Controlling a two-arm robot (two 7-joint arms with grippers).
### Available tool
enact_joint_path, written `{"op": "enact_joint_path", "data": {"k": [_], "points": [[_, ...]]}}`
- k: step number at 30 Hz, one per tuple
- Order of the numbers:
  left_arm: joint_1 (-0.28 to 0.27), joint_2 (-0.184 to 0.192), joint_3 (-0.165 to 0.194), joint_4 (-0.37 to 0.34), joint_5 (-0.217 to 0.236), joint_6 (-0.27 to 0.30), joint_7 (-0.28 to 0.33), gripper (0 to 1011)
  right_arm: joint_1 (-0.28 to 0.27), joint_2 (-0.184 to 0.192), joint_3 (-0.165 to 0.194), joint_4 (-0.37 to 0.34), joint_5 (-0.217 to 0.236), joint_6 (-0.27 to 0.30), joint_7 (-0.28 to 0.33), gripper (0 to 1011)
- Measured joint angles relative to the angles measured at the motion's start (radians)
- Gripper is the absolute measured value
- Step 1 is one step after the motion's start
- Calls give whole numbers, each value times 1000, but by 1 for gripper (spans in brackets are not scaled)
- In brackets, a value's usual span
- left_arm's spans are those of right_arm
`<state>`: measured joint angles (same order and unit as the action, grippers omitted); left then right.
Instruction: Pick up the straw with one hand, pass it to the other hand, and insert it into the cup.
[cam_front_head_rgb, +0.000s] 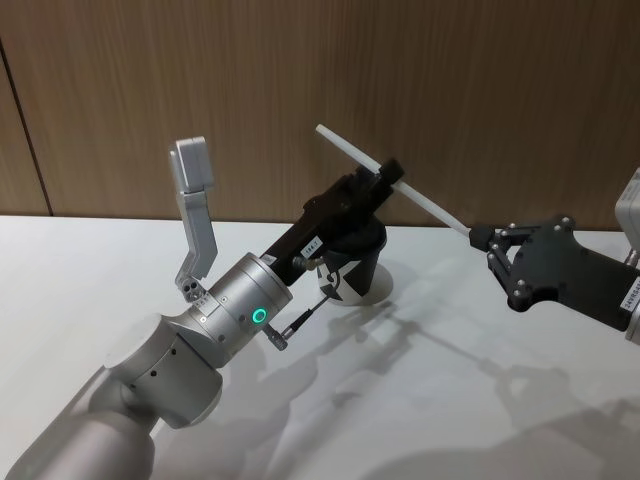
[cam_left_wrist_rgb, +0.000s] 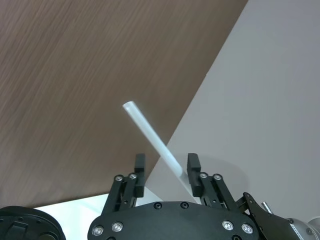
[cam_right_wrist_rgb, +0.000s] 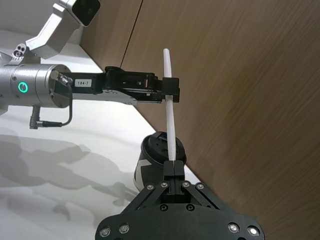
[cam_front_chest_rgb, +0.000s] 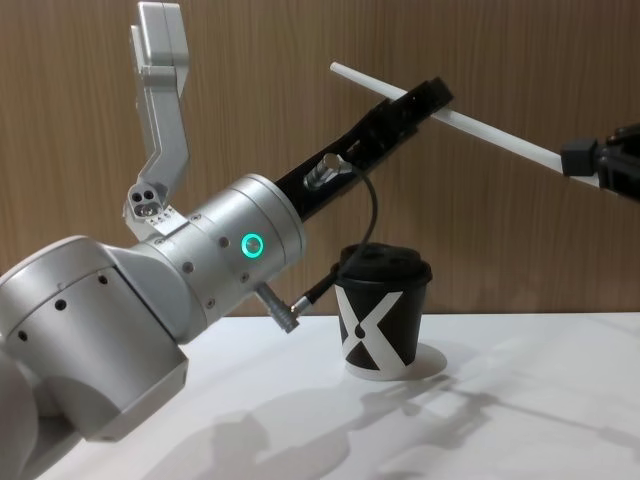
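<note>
**Straw spanning two pincers above the cup**

The right pincer (cam_front_head_rgb: 478, 238) is gripping the lower end of the straw (cam_front_head_rgb: 430, 204), its fingers closed tight on the tube. The straw is slanting upward in front of the wood-panelled wall (cam_front_head_rgb: 500, 100), raised above the cup (cam_front_chest_rgb: 380, 320) and clear of the worktop (cam_front_head_rgb: 120, 270). The left pincer (cam_front_head_rgb: 388, 178), reaching up from its silver wrist (cam_front_head_rgb: 225, 300), is bracketing the straw partway along. Its fingers are standing apart, wider than the tube, and the straw is passing between them close beside one finger. The cup, black with a white X mark and a domed lid, is standing upright on the worktop beneath the left pincer.
</note>
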<state>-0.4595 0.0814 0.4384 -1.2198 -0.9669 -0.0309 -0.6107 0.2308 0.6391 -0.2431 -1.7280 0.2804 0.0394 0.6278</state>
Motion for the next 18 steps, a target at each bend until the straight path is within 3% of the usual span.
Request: {"op": "enact_joint_path", "data": {"k": [10,18], "points": [[-1,-1,1,2,0,-3,0,216,0,0,0,0,0,0,0,0],[-2,-2,2,3,0,-3,0,147,0,0,0,0,0,0,0,0]]}}
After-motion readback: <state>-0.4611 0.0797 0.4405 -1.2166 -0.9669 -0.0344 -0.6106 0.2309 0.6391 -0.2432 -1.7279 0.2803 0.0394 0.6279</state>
